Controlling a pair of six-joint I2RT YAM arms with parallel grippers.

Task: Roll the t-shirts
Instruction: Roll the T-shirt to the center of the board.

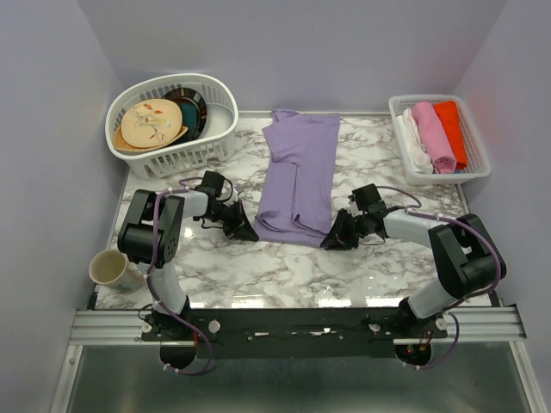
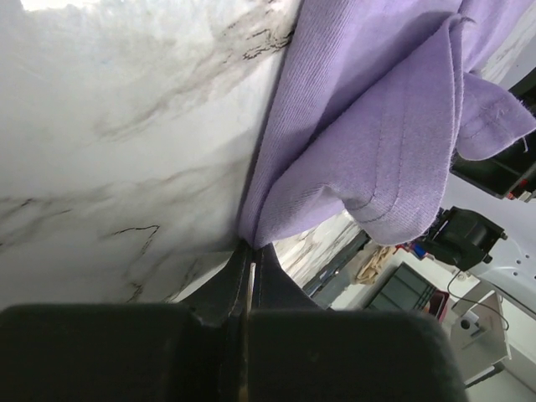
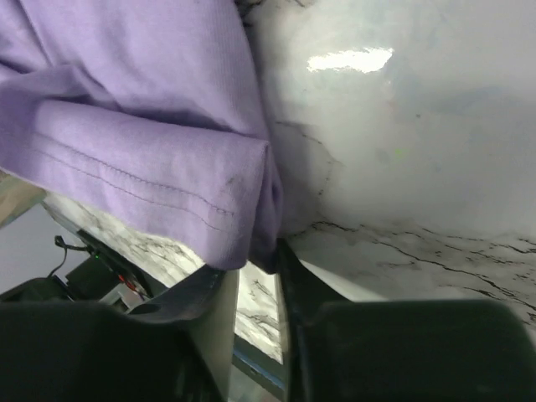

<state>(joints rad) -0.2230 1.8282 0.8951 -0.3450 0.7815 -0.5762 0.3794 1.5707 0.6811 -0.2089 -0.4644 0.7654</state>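
The left gripper (image 2: 249, 251) is pressed nearly closed, with only a thin slit between its dark fingers, and it pinches the near left corner of the t-shirt (image 1: 301, 172) right at the tabletop. The right gripper (image 3: 251, 266) is narrowed on the near right corner, where a thick folded hem with a double row of stitching sits between its fingers.

The t-shirt is plain lavender-purple knit with a fine ribbed weave. It is folded lengthwise into a long strip, the sides turned in so that a seam runs down its middle. It lies flat in the centre of the marble-patterned table (image 1: 258, 267), running from the far edge toward the arms. The near hem is pulled slightly wider between the two grippers, and the collar end bunches a little at the far edge.

At the far left stands a white oval basket (image 1: 215, 151) holding patterned plates (image 1: 153, 123). At the far right, a white rectangular basket (image 1: 448, 178) holds rolled cloths (image 1: 435, 133) in white, pink and red-orange. A pale cup (image 1: 110, 269) sits at the near left corner, beside the left arm.
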